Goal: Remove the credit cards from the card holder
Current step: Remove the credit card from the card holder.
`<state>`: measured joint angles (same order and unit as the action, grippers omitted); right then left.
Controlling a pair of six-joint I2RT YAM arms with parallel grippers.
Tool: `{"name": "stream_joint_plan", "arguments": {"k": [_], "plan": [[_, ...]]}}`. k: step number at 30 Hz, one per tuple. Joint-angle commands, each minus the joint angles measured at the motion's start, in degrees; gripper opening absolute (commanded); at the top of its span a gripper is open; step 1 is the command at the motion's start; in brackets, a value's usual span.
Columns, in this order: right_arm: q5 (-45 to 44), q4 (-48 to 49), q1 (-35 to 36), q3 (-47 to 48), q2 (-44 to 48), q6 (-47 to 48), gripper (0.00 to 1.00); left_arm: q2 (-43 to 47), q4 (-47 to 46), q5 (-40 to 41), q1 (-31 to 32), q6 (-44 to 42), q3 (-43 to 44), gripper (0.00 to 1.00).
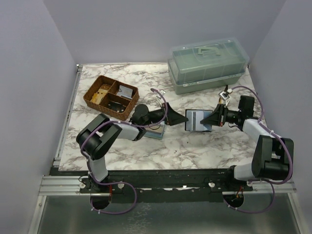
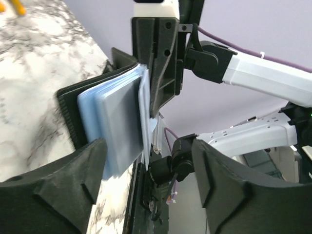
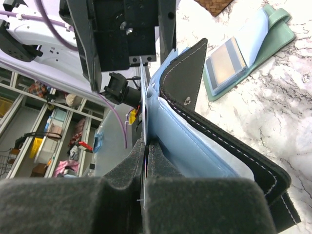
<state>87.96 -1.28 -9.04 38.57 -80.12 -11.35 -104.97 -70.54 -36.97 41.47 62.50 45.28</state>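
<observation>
Our right fingers (image 3: 204,204) pinch the card holder (image 1: 199,121) open above the surface (image 1: 195,148) at frame centre. This presents the credit cards (image 2: 119,131) to our left fingers (image 2: 53,195), spread just beside them.

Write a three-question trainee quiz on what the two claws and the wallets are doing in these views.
1. True or false: the black wallet lies flat on the table.
2. Which claw is shut on it? A. left B. right C. both
3. What colour is the second wallet, lying open on the table?

Key
1. False: it is held up off the table, opened.
2. B: the right claw pinches it, while the left claw stands open in front of it.
3. Pale green.
</observation>
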Motion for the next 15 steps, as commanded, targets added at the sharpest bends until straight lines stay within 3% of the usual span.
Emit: {"name": "stream_joint_plan", "arguments": {"k": [1, 2, 3, 15], "plan": [[6.53, 2.52, -0.34, 0.26, 0.72, -1.24, 0.00, 5.80, -1.42, 1.69, -3.98, -1.38, -6.82, 0.88], [6.88, 2.66, -0.35, 0.23, 0.75, -1.29, 0.00, 6.78, -1.44, 2.51, -4.37, -1.81, -7.94, 0.97], [7.26, 2.69, -0.36, 0.23, 0.82, -1.33, 0.00, 7.44, -1.33, 3.67, -4.47, -2.22, -9.05, 0.99], [9.47, 3.12, -0.32, 0.15, 1.10, -1.74, 0.00, 0.11, -0.82, 1.95, -2.36, -1.66, -5.44, 0.99]]}}
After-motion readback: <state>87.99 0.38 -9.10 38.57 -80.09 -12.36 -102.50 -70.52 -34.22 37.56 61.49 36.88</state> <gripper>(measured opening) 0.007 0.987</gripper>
